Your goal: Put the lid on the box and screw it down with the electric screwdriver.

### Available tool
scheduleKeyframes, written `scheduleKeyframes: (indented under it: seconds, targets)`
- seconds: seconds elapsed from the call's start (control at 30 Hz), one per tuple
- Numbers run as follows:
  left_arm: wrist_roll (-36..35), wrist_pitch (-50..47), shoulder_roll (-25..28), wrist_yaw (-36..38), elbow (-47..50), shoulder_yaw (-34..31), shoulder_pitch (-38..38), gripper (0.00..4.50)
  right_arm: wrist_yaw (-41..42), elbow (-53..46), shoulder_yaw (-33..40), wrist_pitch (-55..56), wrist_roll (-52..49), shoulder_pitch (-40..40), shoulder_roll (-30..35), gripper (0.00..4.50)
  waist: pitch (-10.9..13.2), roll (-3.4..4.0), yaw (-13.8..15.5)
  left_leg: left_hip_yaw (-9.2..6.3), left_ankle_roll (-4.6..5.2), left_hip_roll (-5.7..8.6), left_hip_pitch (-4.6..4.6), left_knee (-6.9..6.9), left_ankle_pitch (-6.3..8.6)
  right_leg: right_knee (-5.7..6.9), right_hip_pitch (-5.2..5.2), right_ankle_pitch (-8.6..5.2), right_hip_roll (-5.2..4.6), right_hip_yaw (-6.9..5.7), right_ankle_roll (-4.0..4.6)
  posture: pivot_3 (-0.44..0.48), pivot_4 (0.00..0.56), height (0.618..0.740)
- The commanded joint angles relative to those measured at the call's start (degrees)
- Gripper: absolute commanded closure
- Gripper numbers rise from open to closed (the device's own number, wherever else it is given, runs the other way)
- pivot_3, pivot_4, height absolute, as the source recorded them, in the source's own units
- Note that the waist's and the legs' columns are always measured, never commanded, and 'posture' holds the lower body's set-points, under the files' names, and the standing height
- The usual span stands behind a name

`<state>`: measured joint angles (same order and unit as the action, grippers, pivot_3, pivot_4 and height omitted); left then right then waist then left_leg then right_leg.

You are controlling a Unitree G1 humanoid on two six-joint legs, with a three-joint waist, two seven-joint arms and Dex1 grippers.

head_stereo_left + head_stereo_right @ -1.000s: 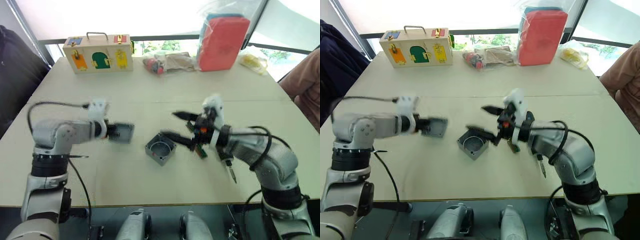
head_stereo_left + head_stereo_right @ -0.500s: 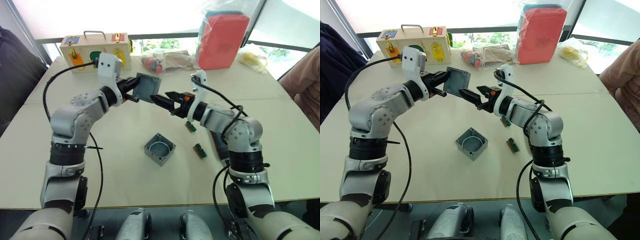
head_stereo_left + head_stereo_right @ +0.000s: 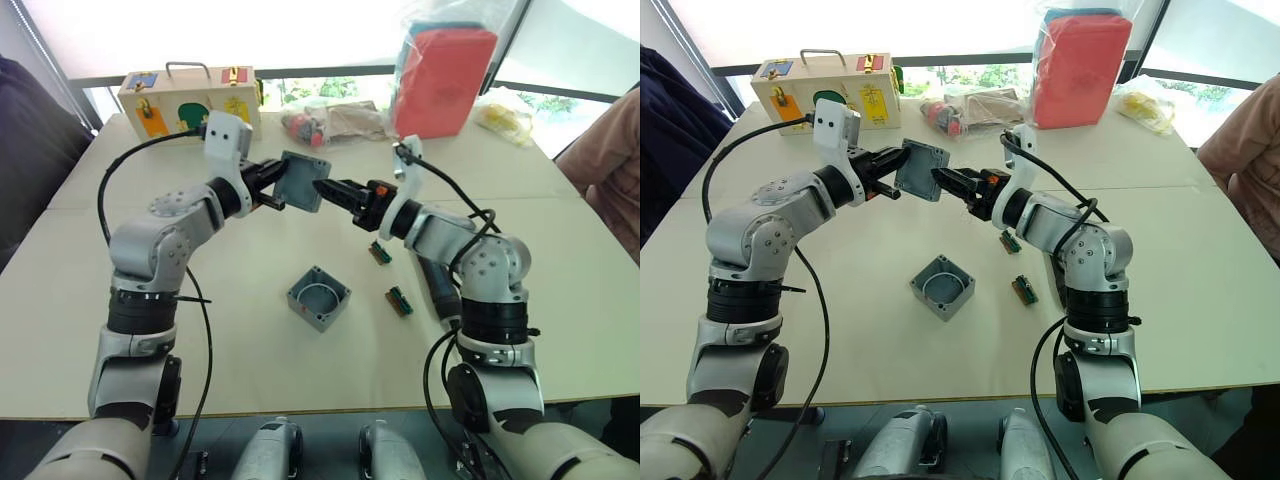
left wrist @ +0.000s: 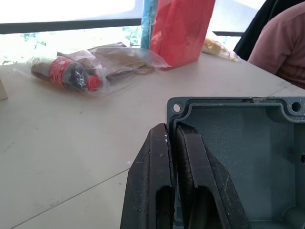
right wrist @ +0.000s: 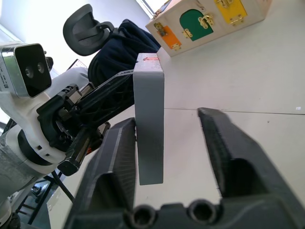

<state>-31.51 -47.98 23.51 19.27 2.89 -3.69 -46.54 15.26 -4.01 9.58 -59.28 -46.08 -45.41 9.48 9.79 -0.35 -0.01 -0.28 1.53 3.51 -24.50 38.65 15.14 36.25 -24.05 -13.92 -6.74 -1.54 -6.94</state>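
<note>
1. Left eye view shows both arms raised over the middle of the table (image 3: 250,370), their grippers meeting in the air.
2. The left gripper (image 3: 278,184) has its two fingers pressed together on one wall of the lid (image 3: 303,181) and holds it on edge, well above the table top.
3. The left wrist view shows these fingers (image 4: 157,186) pinching the rim, with the hollow inside of the lid and a corner screw hole beside them.
4. The right gripper (image 3: 952,181) is half open and closing, its tips just at the lid; the right wrist view shows one finger (image 5: 114,167) next to the grey plate and the other well apart from it.
5. The box (image 3: 321,297) rests open on the table below the two grippers, with nothing on it.
6. The electric screwdriver (image 3: 437,290) lies on the table to the right of the box, partly hidden behind the right arm.
7. Two small green pieces (image 3: 400,300) lie between the box and the screwdriver.
8. On the far side stand a wooden box with coloured doors (image 3: 190,98), a clear bag with a red-labelled bottle (image 4: 71,75), a red package in plastic (image 3: 445,75) and a yellowish bag (image 3: 508,118).
9. A person's sleeve (image 3: 608,165) is at the right edge of the table.
</note>
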Motion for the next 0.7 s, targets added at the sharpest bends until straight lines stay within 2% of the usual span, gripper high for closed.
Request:
scheduleKeyframes:
  seconds: [0.03, 0.07, 0.33, 0.37, 0.4, 0.6, 0.7]
  targets:
    - [-0.3, 0.9, 0.5, 1.2, 2.5, -2.1, -1.5, 4.50, -0.4, -2.0, 0.7, 0.6, -0.9, -0.2, -0.6, 4.00, 0.0, 0.00, 0.0, 0.00, 0.00, 0.00, 0.00, 0.00, 0.00, 0.00, 0.00, 0.00, 0.00, 0.00, 0.00, 0.000, 0.150, 0.740]
    - [-0.4, 0.8, 0.6, 1.3, 2.6, -2.2, -1.5, 4.50, -0.4, -2.0, 0.8, 0.7, -1.0, -0.1, -0.7, 4.34, 0.0, 0.00, -0.1, -0.01, 0.00, 0.00, 0.00, -0.01, 0.00, 0.00, 0.00, 0.00, 0.00, 0.00, 0.00, 0.000, 0.150, 0.740]
    - [-2.6, -1.2, 2.2, 4.0, 4.0, -3.9, -0.5, 4.50, 0.3, -3.4, 0.8, 0.2, -2.4, 0.6, -0.8, 4.37, 0.0, 0.00, -0.8, 0.00, 0.00, 0.00, 0.00, -0.08, 0.00, -0.01, -0.03, 0.00, 0.01, 0.01, 0.00, 0.000, 0.150, 0.740]
    - [-3.7, -2.2, 2.9, 4.9, 4.5, -4.6, -0.2, 3.83, 0.3, -3.7, 0.9, 0.3, -2.6, 0.7, -0.8, 4.37, 0.0, 0.00, -0.8, 0.01, -0.02, 0.00, 0.00, -0.12, -0.01, -0.01, -0.05, 0.00, 0.01, 0.02, 0.00, 0.000, 0.150, 0.740]
    - [-4.9, -3.3, 3.8, 5.7, 5.0, -5.5, 0.0, 3.60, 0.3, -4.1, 1.0, 0.3, -2.7, 0.9, -0.6, 4.37, 0.0, 0.00, -0.9, 0.01, -0.04, 0.00, 0.00, -0.17, -0.02, -0.01, -0.06, 0.00, 0.01, 0.03, 0.00, 0.000, 0.150, 0.740]
    - [-13.3, -10.9, 9.3, 9.1, 7.4, -12.2, -0.6, 1.19, 0.9, -7.4, 0.3, 4.2, -0.7, 2.8, 1.1, 4.37, 0.0, 0.01, -1.0, 0.01, -0.21, -0.03, 0.00, -0.49, -0.14, -0.01, -0.24, 0.00, 0.04, 0.05, 0.00, 0.000, 0.150, 0.740]
    - [-15.5, -13.6, 12.6, 10.7, 5.9, -13.9, -1.1, 1.19, 2.3, -12.7, -1.4, 11.7, 4.8, 5.0, 3.8, 4.37, 0.0, 0.01, -0.8, 0.01, -0.21, -0.03, 0.01, -0.49, -0.14, -0.01, -0.26, -0.01, 0.04, 0.06, 0.00, 0.000, 0.150, 0.740]
